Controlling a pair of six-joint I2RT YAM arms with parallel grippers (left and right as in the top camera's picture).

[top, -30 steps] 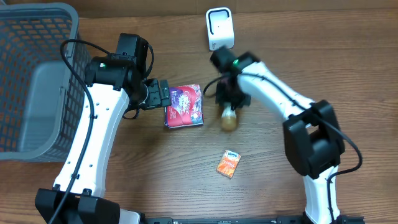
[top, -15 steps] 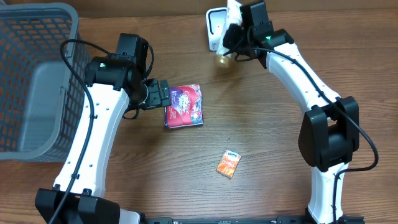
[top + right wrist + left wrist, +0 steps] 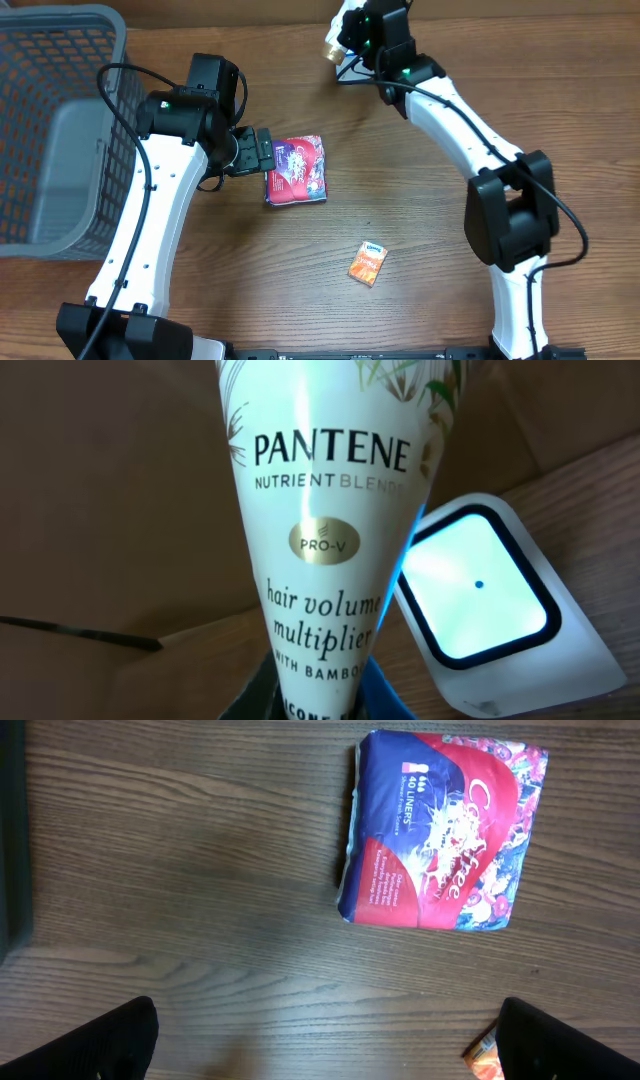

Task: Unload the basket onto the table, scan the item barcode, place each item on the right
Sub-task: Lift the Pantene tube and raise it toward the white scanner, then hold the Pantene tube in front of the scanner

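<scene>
1. The Pantene tube (image 3: 320, 510) hangs over the far edge of the counter (image 3: 150, 870), just beside the lit barcode scanner (image 3: 478, 586). The right end effector (image 3: 318, 700) pinches its narrow end. Only the front label shows, so the scan may miss if the barcode faces away.
2. The glossy, tapered tube could slip from that pinch.
3. A swing could knock the scanner.
4. The left end effector (image 3: 335, 1050) is spread and empty near the Carefree liner pack (image 3: 440, 830), well apart, so a clash looks unlikely.

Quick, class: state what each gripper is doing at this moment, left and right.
Left gripper: open, holding nothing.
Right gripper: closed on the Pantene tube.
</scene>
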